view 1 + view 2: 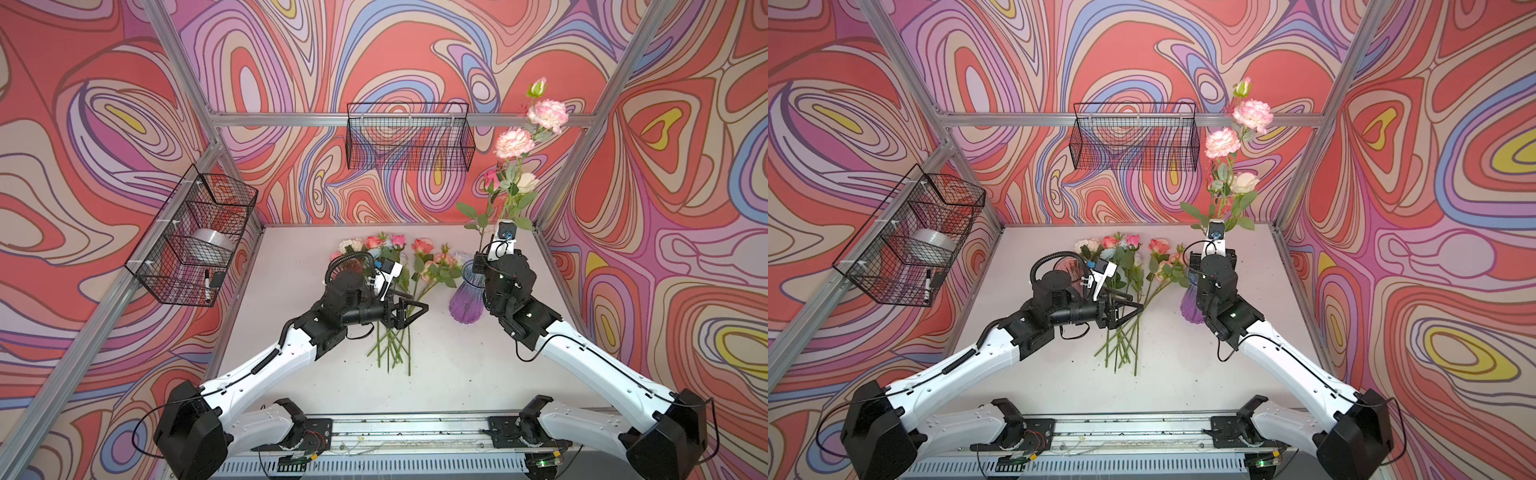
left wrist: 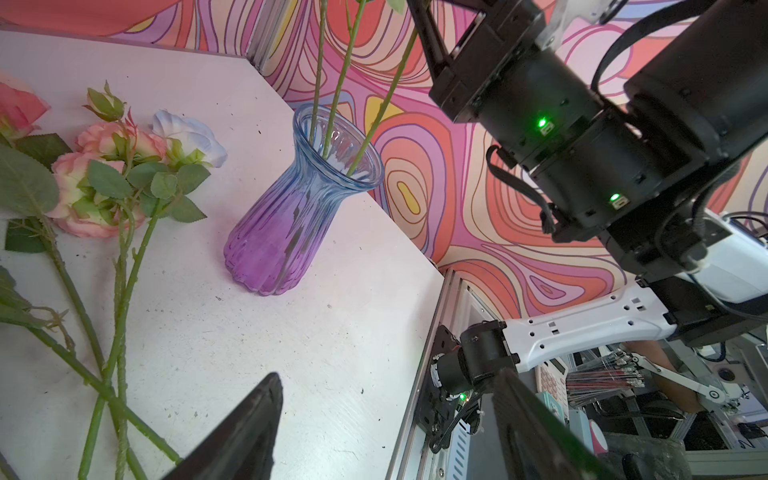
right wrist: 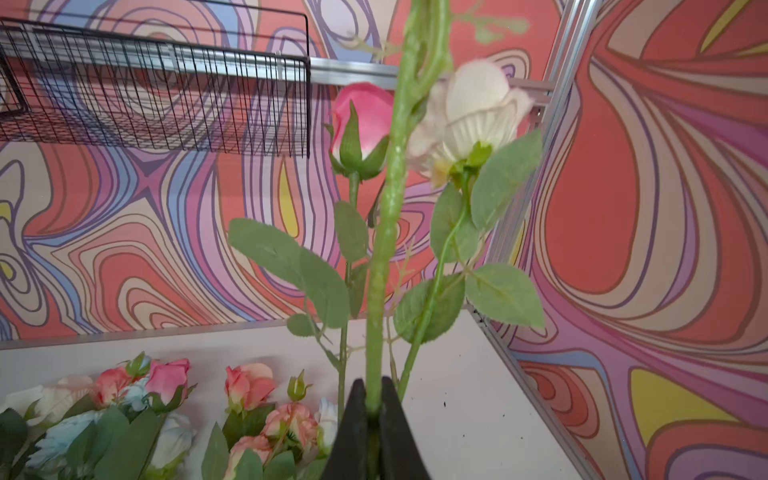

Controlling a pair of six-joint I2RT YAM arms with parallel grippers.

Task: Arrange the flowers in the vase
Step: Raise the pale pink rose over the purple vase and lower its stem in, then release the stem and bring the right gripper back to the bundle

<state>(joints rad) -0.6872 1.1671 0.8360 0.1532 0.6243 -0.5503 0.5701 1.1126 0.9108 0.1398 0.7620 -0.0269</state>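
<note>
Right wrist view: right gripper (image 3: 376, 399) was closed tight on the held stem (image 3: 384, 232), a thick green one, pinched low down. The stem rose nearly straight up from the fingers, so its long axis was upright. Its pink-and-white blooms (image 1: 513, 143) stood high, toward 12 o'clock in a top view.

Left wrist view: three stems entered the mouth of the vase (image 2: 286, 216), directly beneath the right gripper. Judged the held stem to be one of them, its cut end inside the rim. How deep it sat could not be told. A pink bud (image 3: 361, 120) and a white rose (image 3: 473, 112) stood close beside the held stem.

Both top views: the vase (image 1: 463, 301) stood upright on the table (image 1: 457, 374), at 3 o'clock from the loose flowers (image 1: 395, 266). These lay flat, heads to 12 o'clock, cut ends fanned to 6 o'clock. Left gripper (image 1: 415, 308) hung over their stems, pointing to 3 o'clock, jaws wide apart and holding nothing.

Judgement: the right arm was nearer the vase. The next move called for a straight descent along the stem's axis, then release. The left arm was nearer the pile.
</note>
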